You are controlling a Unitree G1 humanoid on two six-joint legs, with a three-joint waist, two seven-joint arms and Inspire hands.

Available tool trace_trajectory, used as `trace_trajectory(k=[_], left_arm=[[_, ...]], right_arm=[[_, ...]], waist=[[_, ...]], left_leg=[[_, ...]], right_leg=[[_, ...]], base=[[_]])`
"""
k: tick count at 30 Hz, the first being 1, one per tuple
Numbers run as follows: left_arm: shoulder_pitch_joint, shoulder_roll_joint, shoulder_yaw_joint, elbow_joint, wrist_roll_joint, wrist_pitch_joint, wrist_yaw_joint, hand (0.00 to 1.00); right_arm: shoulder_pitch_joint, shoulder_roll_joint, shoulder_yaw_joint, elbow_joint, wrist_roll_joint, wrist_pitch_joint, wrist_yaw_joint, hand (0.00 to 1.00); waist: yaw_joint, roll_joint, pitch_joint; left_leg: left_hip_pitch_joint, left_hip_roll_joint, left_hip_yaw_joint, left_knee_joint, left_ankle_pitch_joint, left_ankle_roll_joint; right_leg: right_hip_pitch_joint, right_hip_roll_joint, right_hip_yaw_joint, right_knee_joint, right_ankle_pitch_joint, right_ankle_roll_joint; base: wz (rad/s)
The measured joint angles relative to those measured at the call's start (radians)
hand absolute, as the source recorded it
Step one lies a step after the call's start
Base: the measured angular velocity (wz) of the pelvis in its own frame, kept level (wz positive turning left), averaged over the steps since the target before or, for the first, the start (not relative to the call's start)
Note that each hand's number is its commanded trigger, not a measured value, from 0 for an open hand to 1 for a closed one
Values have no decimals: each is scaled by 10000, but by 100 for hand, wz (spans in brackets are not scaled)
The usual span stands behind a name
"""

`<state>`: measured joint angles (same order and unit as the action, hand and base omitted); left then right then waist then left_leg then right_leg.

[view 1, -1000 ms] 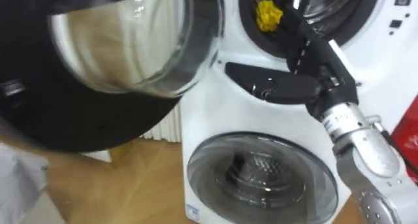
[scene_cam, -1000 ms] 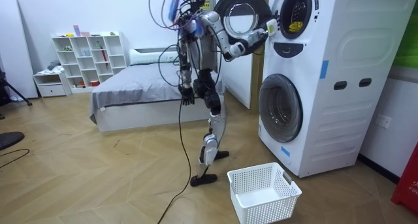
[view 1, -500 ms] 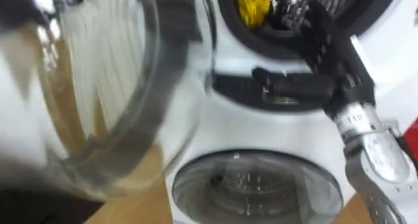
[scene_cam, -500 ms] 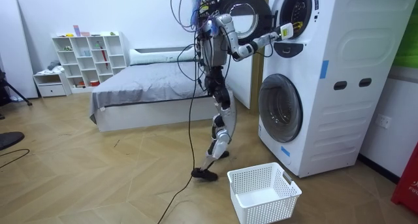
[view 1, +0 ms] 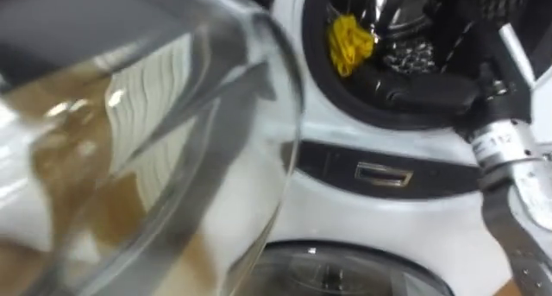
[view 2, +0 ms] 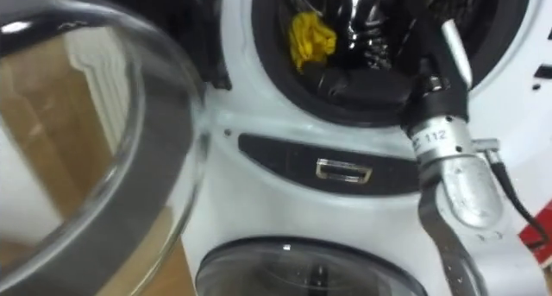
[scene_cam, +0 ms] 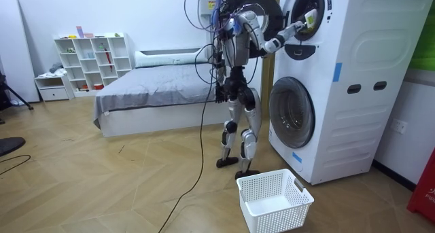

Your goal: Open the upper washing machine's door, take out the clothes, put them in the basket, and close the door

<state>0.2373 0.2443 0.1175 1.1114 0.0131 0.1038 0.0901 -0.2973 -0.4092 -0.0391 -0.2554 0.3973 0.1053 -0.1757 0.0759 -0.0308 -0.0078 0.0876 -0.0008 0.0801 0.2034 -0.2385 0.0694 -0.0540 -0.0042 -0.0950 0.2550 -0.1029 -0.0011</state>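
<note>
A crumpled yellow cloth (view 1: 349,41) lies at the left of the upper washing machine's round drum opening (view 1: 405,115), just inside the dark rim. My right hand (view 1: 423,91) reaches in from the lower right. It lies low on the rim with straight dark fingers pointing left at the cloth, a short gap away, holding nothing. In the room view I stand close before the stacked machines (scene_cam: 340,77) with that arm raised into the drum, and my left hand (scene_cam: 219,94) hangs by my hip.
The upper machine's open glass door (view 1: 147,141) swings out close on my left. Below the drum sits a dark panel with a handle (view 1: 379,173), then the lower machine's shut door (view 1: 345,274). A white laundry basket (scene_cam: 275,199) stands on the floor by my feet. A bed (scene_cam: 156,90) is behind me.
I have walked up to the machines, so the views have shifted. My right hand has moved from the dark panel below the drum up into the opening, nearer the yellow cloth.
</note>
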Motion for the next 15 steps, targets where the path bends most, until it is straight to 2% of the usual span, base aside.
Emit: trace_trajectory(k=[2, 4, 5, 9, 15], left_arm=[[3, -44, 17, -3, 283, 97, 2, 0], [-22, -122, 20, -14, 480, 163, 3, 0], [-48, -144, 19, -23, 484, 189, 4, 0], [-99, -261, 11, -189, 464, 231, 7, 0], [-133, -323, 10, -380, 414, 219, 149, 0]], right_arm=[[-71, -83, -124, 6, -16, 9, -102, 0], [-332, -84, -241, 8, -8, 16, -193, 0], [-390, -87, -269, 8, -8, 16, -217, 0], [-539, -327, -312, 47, 310, 15, -383, 0], [-540, -409, -419, 151, 233, 16, -377, 0]], waist=[[12, -45, 25], [-4, -186, 109], [-5, -223, 116], [-169, -370, 67], [-297, -384, 98]], left_leg=[[66, 67, -10, -56, -24, -49], [101, 105, -30, -77, -48, -102], [97, 116, -39, -85, -56, -116], [87, 153, -209, -152, -79, -154], [102, 144, -376, -163, -80, -153]], right_leg=[[52, 58, -39, -5, -26, -40], [111, 67, -141, -36, -92, -122], [122, 76, -152, -64, -94, -124], [221, 104, -299, -190, -97, -132], [376, 97, -449, -374, -96, -131]], base=[[2], [4], [0], [10], [9]])
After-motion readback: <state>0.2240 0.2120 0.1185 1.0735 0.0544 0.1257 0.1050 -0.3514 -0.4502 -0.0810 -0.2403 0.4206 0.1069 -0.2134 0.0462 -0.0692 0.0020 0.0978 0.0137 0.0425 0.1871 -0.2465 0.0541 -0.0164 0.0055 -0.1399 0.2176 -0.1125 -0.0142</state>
